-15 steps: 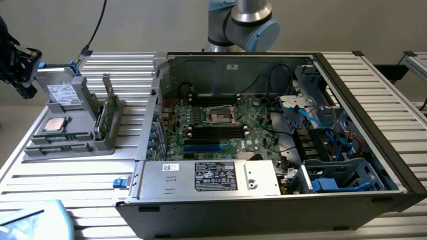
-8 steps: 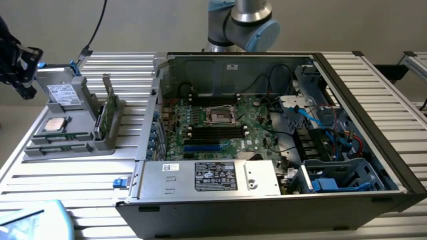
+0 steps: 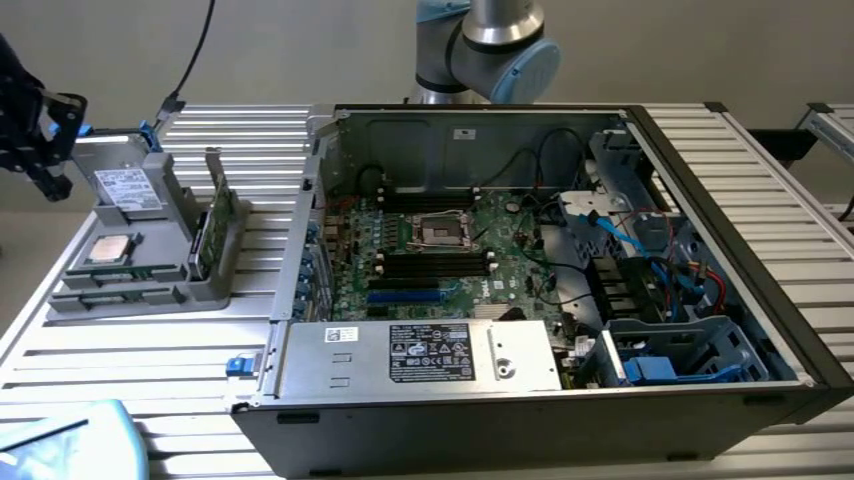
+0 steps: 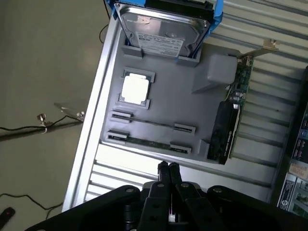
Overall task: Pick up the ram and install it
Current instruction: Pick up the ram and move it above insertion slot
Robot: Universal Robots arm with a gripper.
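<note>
Exterior view: the dark tool (image 3: 51,178) is hanging at the exterior view's left edge, beside a grey moulded tray (image 3: 174,290) that is sitting on the ribbed metal surface (image 3: 147,360). An open computer case (image 3: 747,250) is lying toward the exterior view's right.

Wrist view: the tool's black fingers (image 4: 174,174) are pressing together, gripping nothing, over the ribbed surface just off the tray's edge. The ram (image 4: 147,141), a thin flat green stick, is lying in the tray's nearest slot between two grey clips, near a square silver chip (image 4: 134,90).
</note>
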